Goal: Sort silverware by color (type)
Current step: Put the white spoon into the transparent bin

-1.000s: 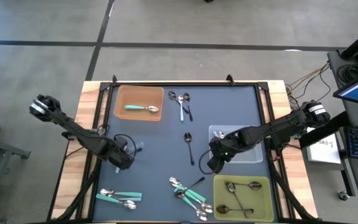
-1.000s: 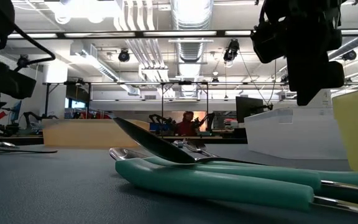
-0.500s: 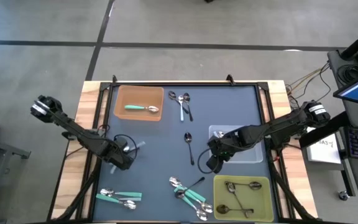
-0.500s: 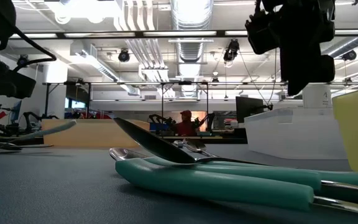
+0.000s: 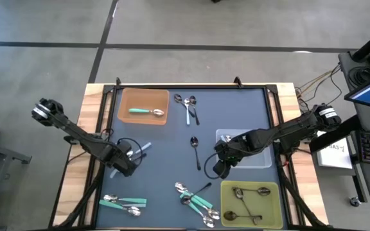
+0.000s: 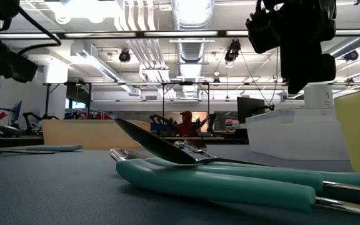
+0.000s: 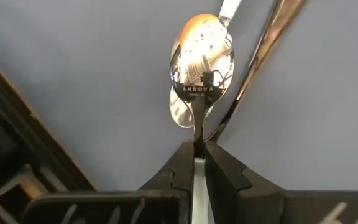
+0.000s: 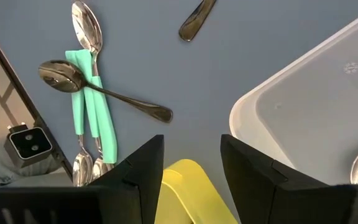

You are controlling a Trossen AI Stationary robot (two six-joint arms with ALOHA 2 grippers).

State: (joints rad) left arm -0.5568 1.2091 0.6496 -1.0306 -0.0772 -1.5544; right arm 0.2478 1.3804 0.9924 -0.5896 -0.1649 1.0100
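Observation:
My left gripper (image 5: pixel 132 167) is at the mat's left side, shut on a light blue spoon (image 7: pixel 202 53). The spoon's handle (image 5: pixel 145 147) sticks out past the gripper. My right gripper (image 5: pixel 222 169) hangs open above the mat, between the clear bin (image 5: pixel 262 160) and the yellow tray (image 5: pixel 227 192), with nothing between its fingers (image 8: pixel 143 169). Other silverware lies flat on the mat: teal spoons (image 5: pixel 124 203) near left, a mixed pile (image 5: pixel 194 196) near centre, one dark spoon (image 5: pixel 196 151) mid-mat, and a few spoons (image 5: pixel 188 106) at the far side. My left gripper pinches the spoon's thin neck (image 7: pixel 197 134), just behind the bowl, between its two fingers. The fingers lie along the spoon, so the bowl stands out beyond the fingertips and the pale handle (image 7: pixel 197 186) runs back between them. Whether the bowl is clear of the mat, I cannot tell.
An orange tray (image 5: pixel 124 96) at the far left holds one teal spoon (image 5: pixel 146 111). Dark metal spoons (image 5: pixel 246 196) lie in the yellow tray. A black frame (image 5: pixel 191 86) borders the mat. Free mat lies between the two grippers.
My left arm has gone up a little in the low view. The light blue spoon's handle has shifted slightly left. My right gripper has shifted slightly toward the table's left, still open.

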